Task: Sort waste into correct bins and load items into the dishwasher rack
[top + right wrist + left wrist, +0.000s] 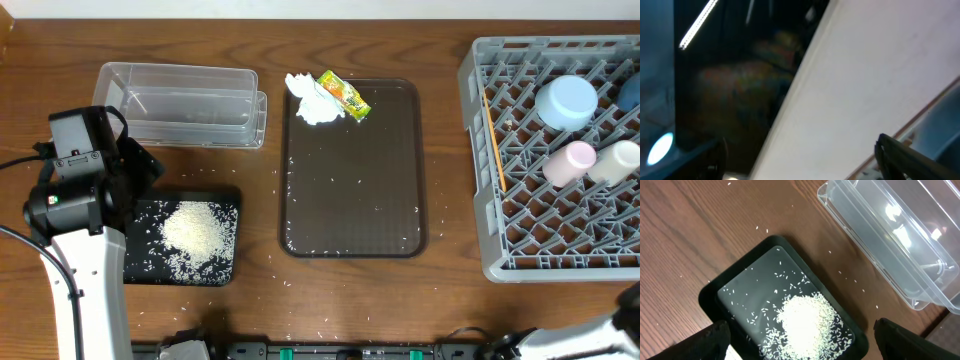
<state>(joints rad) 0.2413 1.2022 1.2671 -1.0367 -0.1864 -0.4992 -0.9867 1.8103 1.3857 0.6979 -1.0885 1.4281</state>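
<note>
Hovering above the black tray (735, 287), the left gripper (799, 342) has its two dark fingertips spread wide at the lower corners of the left wrist view, holding nothing. The loose rice grains (807, 320) lie heaped in the tray's right half, with strays across its floor and on the wooden table (60, 40) around it. The clear tub (180, 100) stands just behind the tray. On the far left corner of the brown serving tray (350, 190) the crumpled napkin (312, 103) touches the yellow-green snack wrapper (344, 95); its printing is too small to read. A few grains dot this tray's edges. At right, the grey dishwasher rack (540, 230) holds the light blue bowl (566, 101), the pink cup (567, 163) beside the white cup (616, 160), the chopsticks (494, 140) along its left side, and the dark blue plate (630, 92), cut by the frame edge. The right gripper (800, 160), fingertips likewise apart and gripping nothing, faces a blurred pale surface.
</note>
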